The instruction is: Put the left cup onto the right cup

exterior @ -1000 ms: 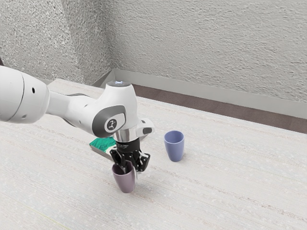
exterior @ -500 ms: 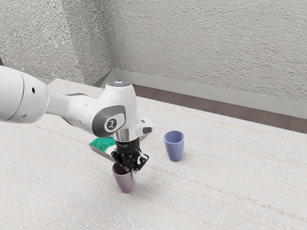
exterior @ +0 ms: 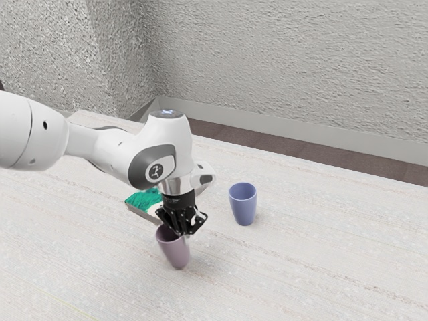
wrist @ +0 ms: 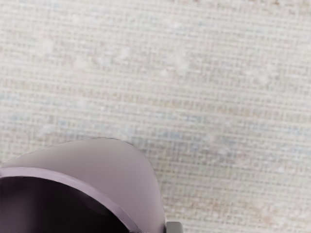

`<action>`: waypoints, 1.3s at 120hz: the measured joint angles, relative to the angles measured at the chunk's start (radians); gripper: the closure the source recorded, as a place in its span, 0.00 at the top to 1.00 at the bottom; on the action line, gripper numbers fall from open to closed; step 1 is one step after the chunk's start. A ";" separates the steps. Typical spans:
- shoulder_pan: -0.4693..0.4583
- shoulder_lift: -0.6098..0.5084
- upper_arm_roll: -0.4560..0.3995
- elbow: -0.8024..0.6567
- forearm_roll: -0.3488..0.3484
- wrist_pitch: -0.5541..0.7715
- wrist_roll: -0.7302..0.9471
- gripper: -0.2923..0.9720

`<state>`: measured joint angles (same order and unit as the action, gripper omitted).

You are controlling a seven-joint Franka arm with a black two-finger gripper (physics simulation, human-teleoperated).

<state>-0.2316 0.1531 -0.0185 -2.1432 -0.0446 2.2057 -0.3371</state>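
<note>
A mauve cup (exterior: 174, 250) sits below my black gripper (exterior: 179, 227), whose fingers are pinched together on the cup's rim wall. The cup looks just off the table, slightly tilted. In the wrist view the same mauve cup (wrist: 82, 184) looms large right under my hand, its dark inside showing. A blue-violet cup (exterior: 242, 202) stands upright on the table toward the exterior view's right of the gripper, a short gap away.
A book with green on its cover lies just behind the gripper, partly hidden by my arm. The pale table (exterior: 321, 261) stretches wide toward the exterior view's right and front. A textured wall rises behind.
The fingers have drawn together on the mauve cup's rim. The hand has risen slightly, with the cup coming up beneath it.
</note>
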 joint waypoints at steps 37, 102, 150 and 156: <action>-0.003 0.009 -0.001 0.136 0.056 -0.105 -0.018 0.15; -0.032 0.149 -0.002 0.483 0.164 -0.356 -0.028 0.15; -0.047 0.254 -0.009 0.673 0.195 -0.455 -0.012 0.15; -0.049 0.267 -0.011 0.698 0.198 -0.466 -0.009 0.15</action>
<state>-0.2808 0.4200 -0.0297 -1.4448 0.1530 1.7394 -0.3463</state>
